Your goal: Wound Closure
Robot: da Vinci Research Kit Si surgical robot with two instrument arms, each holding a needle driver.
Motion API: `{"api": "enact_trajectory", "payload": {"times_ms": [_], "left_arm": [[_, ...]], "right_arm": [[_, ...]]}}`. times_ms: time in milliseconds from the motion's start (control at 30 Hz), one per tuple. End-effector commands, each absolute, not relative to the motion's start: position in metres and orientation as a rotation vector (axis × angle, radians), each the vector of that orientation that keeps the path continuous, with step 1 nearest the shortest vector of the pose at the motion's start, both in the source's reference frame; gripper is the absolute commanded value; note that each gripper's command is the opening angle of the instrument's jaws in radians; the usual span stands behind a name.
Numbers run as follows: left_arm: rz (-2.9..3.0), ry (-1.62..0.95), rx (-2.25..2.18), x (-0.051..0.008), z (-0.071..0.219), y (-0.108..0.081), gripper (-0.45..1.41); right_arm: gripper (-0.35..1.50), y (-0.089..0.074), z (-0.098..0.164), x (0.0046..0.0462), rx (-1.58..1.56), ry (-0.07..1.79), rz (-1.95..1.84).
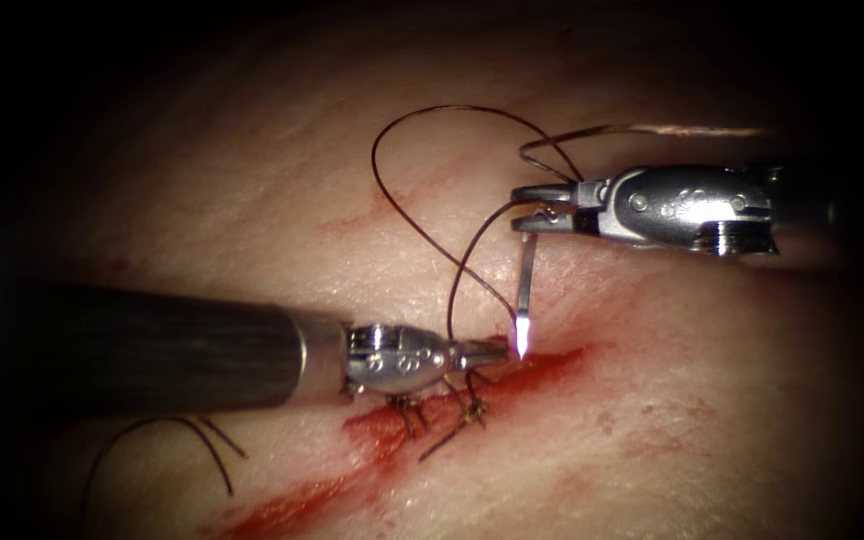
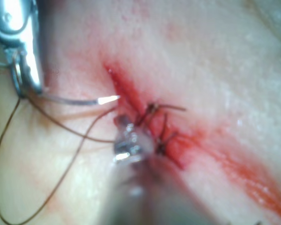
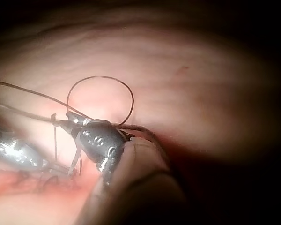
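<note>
The tissue (image 1: 282,230) carries a slanting cut (image 1: 557,362) wet with red fluid. My right tool (image 1: 532,207) is shut on the curved needle (image 1: 526,290) near its tail end. The needle hangs free of the tissue, with its bright tip just above the cut's upper edge. My left tool (image 1: 487,352) reaches in from the left with its jaws shut and its tip at that edge, right beside the needle tip; I cannot tell whether it pinches tissue. Dark thread (image 1: 422,225) loops from the right tool down toward the cut. The left wrist view has the needle (image 2: 79,100) pointing at the cut (image 2: 126,89).
Tied stitches with short cut ends (image 1: 472,410) cross the cut just below the left tool. More red fluid (image 1: 292,500) pools along the cut's lower part. A loose strand of thread (image 1: 202,440) lies on the tissue under the left shaft.
</note>
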State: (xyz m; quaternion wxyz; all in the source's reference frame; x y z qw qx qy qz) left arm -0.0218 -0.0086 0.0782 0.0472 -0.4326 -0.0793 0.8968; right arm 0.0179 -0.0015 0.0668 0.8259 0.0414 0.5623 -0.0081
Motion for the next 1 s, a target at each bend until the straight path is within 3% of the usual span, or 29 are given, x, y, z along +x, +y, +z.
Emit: {"api": "enact_trajectory", "payload": {"times_ms": [33, 1000], "left_arm": [[2.734, -0.248, -1.323, -0.0223, 0.0787, -0.0089, -0.45], [2.723, -0.26, -1.322, -0.0226, 0.0767, -0.0091, -0.45]], "right_arm": [[-0.35, -0.0023, 0.068, 0.0184, 0.089, 1.192, -0.022], [-0.35, -0.005, 0.0674, 0.0186, 0.208, 1.159, -0.102]]}}
